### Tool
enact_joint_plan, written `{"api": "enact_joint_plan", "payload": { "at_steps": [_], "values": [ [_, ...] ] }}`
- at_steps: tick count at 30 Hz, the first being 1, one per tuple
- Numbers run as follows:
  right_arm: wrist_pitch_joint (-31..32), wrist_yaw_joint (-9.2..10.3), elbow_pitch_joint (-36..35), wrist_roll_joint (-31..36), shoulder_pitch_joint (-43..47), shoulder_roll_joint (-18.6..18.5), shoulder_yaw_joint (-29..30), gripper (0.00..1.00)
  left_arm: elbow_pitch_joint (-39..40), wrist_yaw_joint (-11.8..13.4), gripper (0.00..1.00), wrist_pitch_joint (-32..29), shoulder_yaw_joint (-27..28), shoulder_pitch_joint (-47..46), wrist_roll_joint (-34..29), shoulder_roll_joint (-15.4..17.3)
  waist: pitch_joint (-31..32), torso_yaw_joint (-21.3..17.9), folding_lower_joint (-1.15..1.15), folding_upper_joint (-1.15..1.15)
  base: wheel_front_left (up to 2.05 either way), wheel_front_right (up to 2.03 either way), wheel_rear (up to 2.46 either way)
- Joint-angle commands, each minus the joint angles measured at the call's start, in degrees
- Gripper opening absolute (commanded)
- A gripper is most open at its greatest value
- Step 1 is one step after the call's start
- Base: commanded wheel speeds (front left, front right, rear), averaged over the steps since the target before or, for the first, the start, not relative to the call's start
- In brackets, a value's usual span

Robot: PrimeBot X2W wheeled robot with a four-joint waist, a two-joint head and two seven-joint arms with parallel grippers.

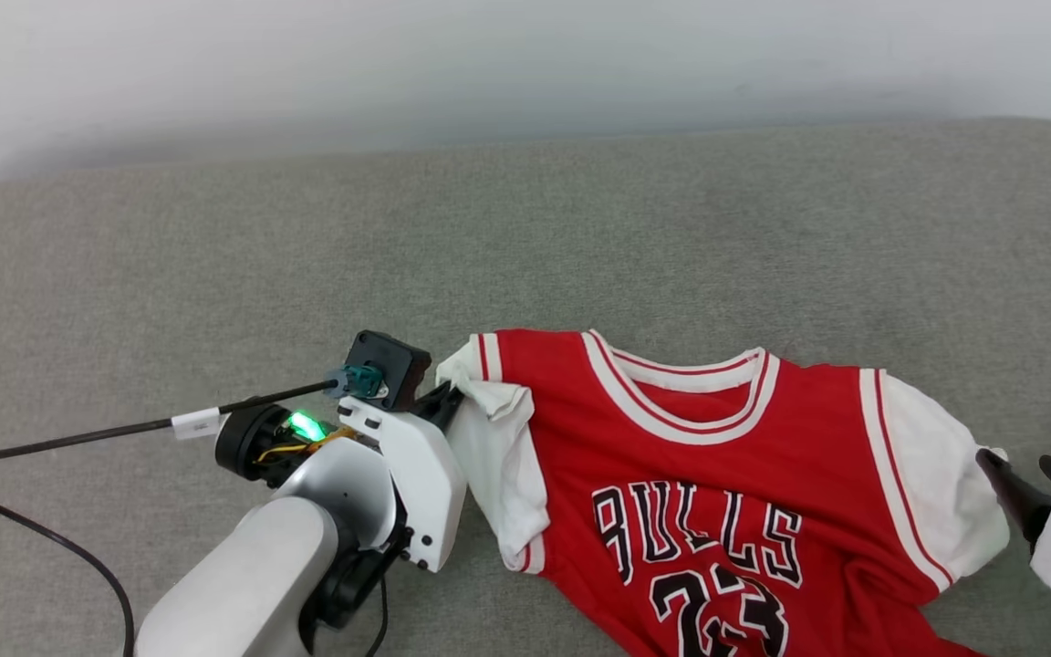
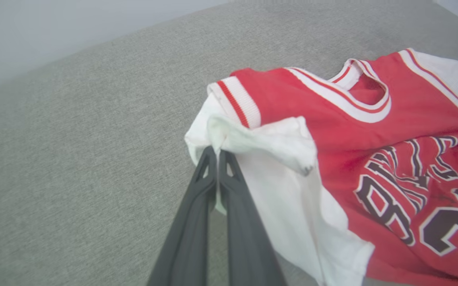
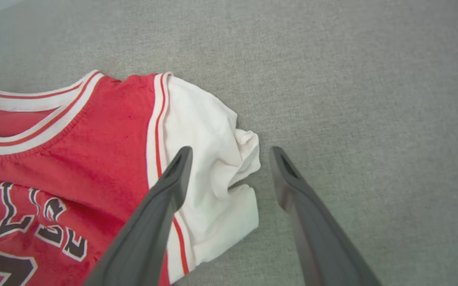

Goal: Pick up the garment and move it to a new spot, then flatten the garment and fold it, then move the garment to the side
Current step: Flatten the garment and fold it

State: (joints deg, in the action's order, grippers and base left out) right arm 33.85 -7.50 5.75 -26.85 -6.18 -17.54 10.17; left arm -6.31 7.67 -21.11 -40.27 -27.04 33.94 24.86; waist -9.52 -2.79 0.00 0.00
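1. My left claw [image 2: 217,153] is pressed together, pinching the bunched white sleeve at the left of the garment [image 1: 699,456], probably to draw that corner out flat.
2. My right claw [image 3: 231,150] stands spread around the right sleeve's crumpled cuff, gripping nothing.
3. The garment lies front-up, near and right on the grey woven surface [image 1: 580,228]. It is soft knit with ribbed striped trim.

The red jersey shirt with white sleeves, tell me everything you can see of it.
The red jersey shirt with white sleeves looks like soft knit, with red-and-white striped collar and sleeve trim and black white-outlined BULLS lettering over a number. It lies front up, wrinkled, on the grey fabric surface, collar away from the robot. The left gripper is shut on its bunched left-side sleeve; the open right gripper straddles the other sleeve's edge.
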Motion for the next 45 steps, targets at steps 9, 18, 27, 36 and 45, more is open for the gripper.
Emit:
{"api": "enact_joint_plan", "payload": {
  "at_steps": [9,18,27,36,45],
  "values": [
    [13.0,0.02,8.3,-0.6,-9.8,-3.0,-2.3,1.00,4.5,0.6,0.00,1.2,0.3,-1.9,-0.9,-0.4,-5.8,3.6,0.00,0.00,0.00,0.00,0.00],
    [21.3,0.01,15.3,-1.0,-10.4,-0.5,-6.0,0.00,4.2,0.2,0.00,2.2,0.3,-2.7,-0.6,-0.7,-7.7,4.3,0.00,0.00,0.00,0.00,0.00],
    [17.7,0.01,12.3,-0.4,-15.1,-3.4,-7.4,0.00,2.7,0.6,0.00,4.3,1.4,-2.7,-0.5,-0.2,-5.3,3.4,0.00,0.00,0.00,0.00,0.00],
    [10.9,0.03,8.6,2.1,-19.9,-5.9,-9.8,0.00,-1.6,1.1,0.00,8.2,5.1,-5.8,0.1,0.4,2.2,2.5,0.00,0.00,0.00,0.00,0.00],
    [3.1,0.05,10.8,4.2,-30.7,-6.2,-11.8,0.00,-12.0,-0.7,0.00,13.6,10.5,-15.6,2.3,-0.9,5.3,1.8,0.00,0.00,0.00,0.00,0.00]
  ]
}}
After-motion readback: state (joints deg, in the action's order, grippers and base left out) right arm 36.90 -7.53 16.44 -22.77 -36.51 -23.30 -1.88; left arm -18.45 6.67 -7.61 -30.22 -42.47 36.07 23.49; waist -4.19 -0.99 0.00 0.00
